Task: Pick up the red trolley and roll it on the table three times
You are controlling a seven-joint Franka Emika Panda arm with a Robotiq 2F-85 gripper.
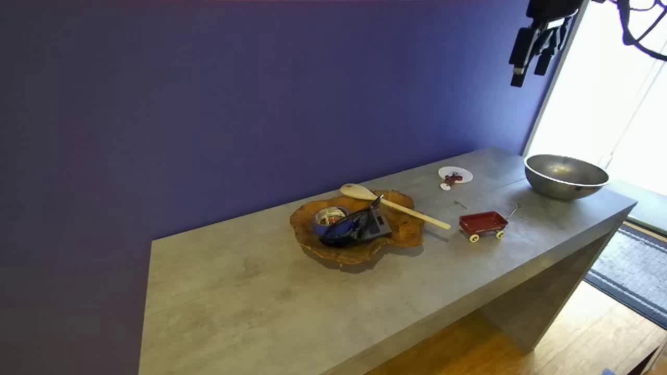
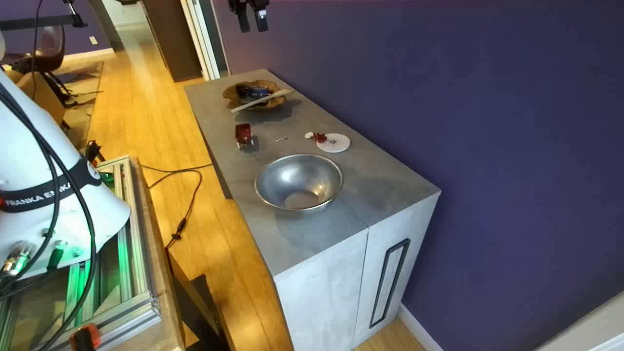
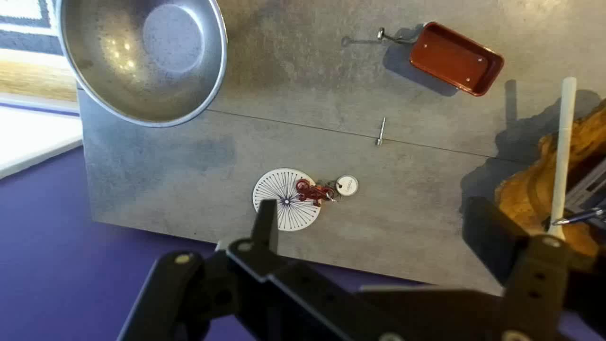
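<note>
Judge the task as not started: the red trolley point(image 1: 483, 223) stands on the table point(image 1: 260, 302), between the metal bowl point(image 1: 563, 191) and the wooden spoon point(image 3: 563, 151), and your gripper point(image 3: 371, 208) hangs well above with fingers point(image 3: 266, 225) parted, holding nothing. Pickup and all three rolls remain. Verify the pale wheels point(image 1: 473, 238) in an exterior view — the wrist view shows chiefly the open bed point(image 3: 457, 59)

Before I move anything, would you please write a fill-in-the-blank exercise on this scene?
In the wrist view, the metal bowl appears to the ____ of the red trolley.
Of these two, the smaller is the ____.
Between the red trolley and the wooden spoon, only the ____ lies across the wooden tray.
The end effector holds nothing, its jaws not shut but ____.

Missing words: left; red trolley; wooden spoon; open.
</note>
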